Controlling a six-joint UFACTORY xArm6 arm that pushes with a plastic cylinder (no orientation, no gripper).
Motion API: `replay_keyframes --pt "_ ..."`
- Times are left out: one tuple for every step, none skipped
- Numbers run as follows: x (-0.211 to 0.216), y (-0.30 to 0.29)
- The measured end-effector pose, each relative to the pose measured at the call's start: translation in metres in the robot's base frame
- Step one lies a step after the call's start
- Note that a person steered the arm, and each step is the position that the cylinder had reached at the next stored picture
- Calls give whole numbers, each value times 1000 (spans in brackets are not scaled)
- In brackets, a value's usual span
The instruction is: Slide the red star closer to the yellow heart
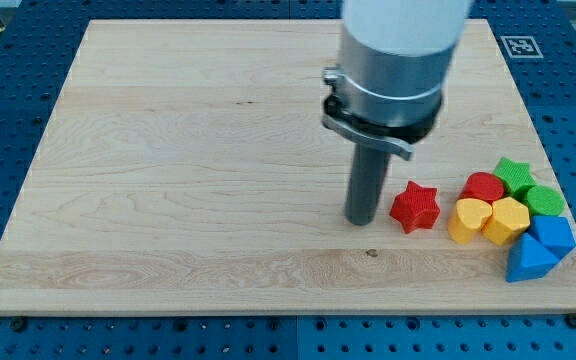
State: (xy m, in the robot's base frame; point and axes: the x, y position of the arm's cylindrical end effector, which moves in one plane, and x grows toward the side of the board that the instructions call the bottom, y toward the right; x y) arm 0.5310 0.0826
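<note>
While my tip (361, 221) is resting on the surface (198, 150), it is sitting just to the view's left of the red star (415, 207), with a thin strip of bare wood showing between them, so I am judging that contact is not yet made. As an end effector, this rod has no jaws to open or close; it is simply a straight dark post standing upright under the grey collar. Beyond the star, to the view's right, the yellow heart (469, 220) is lying near but apart from it, at the left edge of a tight cluster. Packed around the heart are a red block (484, 186), a yellow block (509, 219), a green star (513, 172), a green block (545, 199) and two blue blocks (539, 247) toward the view's bottom right. Judging by this layout, the step in hand is the lining-up behind the star, and the push itself is pending. What the next move is calling for is a short, straight slide toward the view's right, slightly downward, stopping before the star is shoving the heart into its neighbours.
</note>
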Motion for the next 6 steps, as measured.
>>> replay_keyframes --pt "0 19" --pt "0 19" --pt "0 24" --pt "0 35" --pt "0 42" --pt "-4 24"
